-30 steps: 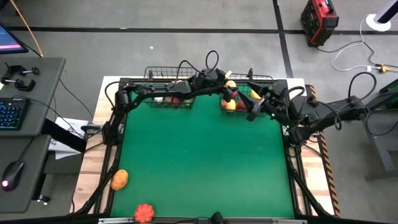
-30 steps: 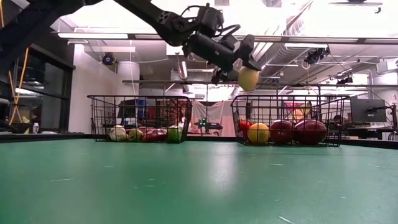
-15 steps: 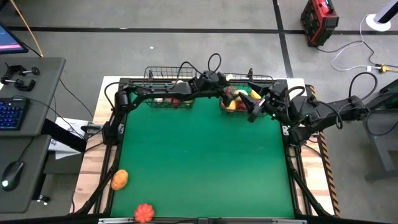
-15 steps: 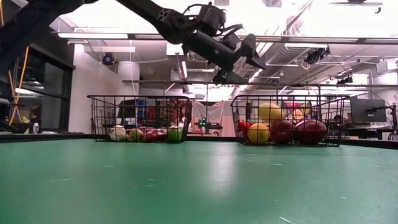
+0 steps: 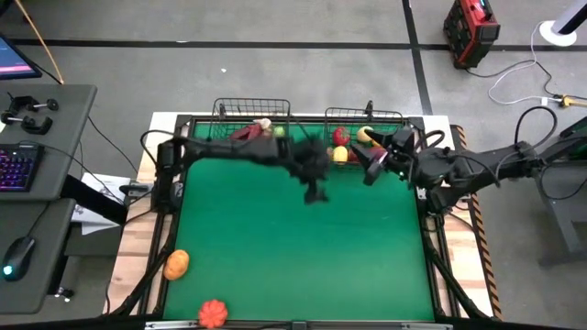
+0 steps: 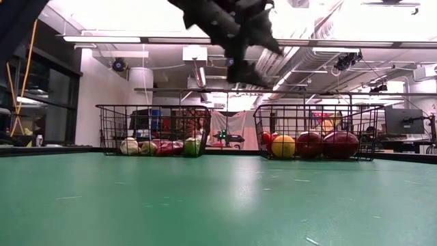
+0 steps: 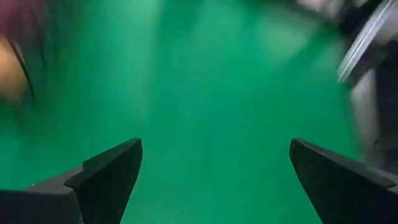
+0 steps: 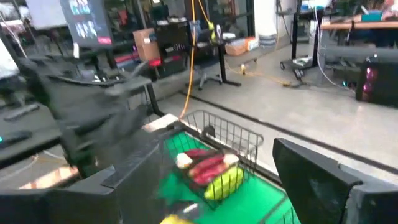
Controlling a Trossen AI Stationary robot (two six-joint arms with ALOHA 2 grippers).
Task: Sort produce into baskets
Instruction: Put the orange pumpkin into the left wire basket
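Observation:
Two black wire baskets stand at the table's far edge. The left basket and the right basket both hold produce: a yellow piece and dark red pieces lie in the right one. An orange piece and a red piece lie on the mat near the front left corner. My left gripper is open and empty above the green mat, in front of the baskets. My right gripper is open and empty just in front of the right basket.
The green mat lies bare between the baskets and the two loose pieces. A desk with a keyboard and a mouse stands left of the table. Cables and a red box lie on the floor beyond it.
My left gripper, which held a yellow fruit above the right basket, has let it go. The fruit has fallen into that basket among the others. The gripper has then swung toward the table's near edge and a little left, out over the mat.

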